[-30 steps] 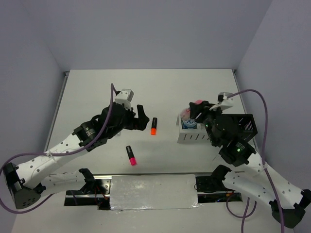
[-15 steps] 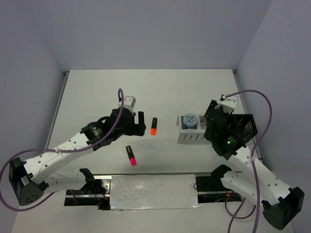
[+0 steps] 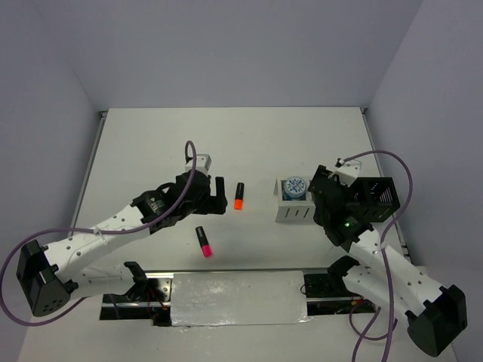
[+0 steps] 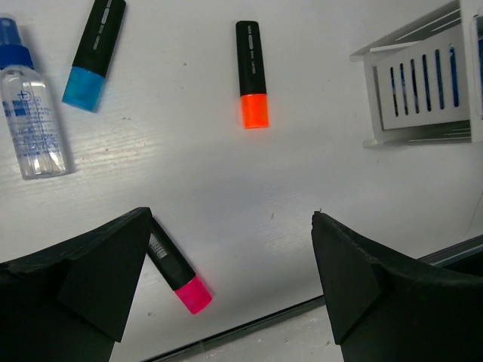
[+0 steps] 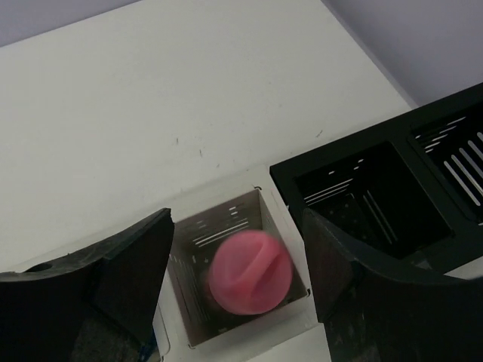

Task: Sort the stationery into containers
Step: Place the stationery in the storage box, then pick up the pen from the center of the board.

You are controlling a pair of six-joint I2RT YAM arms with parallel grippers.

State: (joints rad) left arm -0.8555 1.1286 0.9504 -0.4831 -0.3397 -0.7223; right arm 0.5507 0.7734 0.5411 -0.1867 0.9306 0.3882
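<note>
Under right gripper (image 5: 235,226), jaws apart and empty: pink tube (image 5: 250,272), blurred, inside organizer (image 4: 423,90) compartment. Below left gripper (image 4: 230,217), jaws wide: orange marker (image 4: 251,73), pink marker (image 4: 177,271), blue marker (image 4: 94,53), bottle (image 4: 30,121).

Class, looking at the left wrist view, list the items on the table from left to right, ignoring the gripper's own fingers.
clear blue-capped bottle → blue marker → pink marker → orange marker → white slatted organizer

Table (image 4: 226,188): we see matt white, faintly scuffed.
Organizer (image 4: 423,83): we read smooth white plastic.
Bottle (image 4: 34,128): we note clear, glossy plastic.
Pink tube (image 5: 250,273): smooth, slightly glossy.
Black box (image 5: 355,196): matt black, perforated.
</note>
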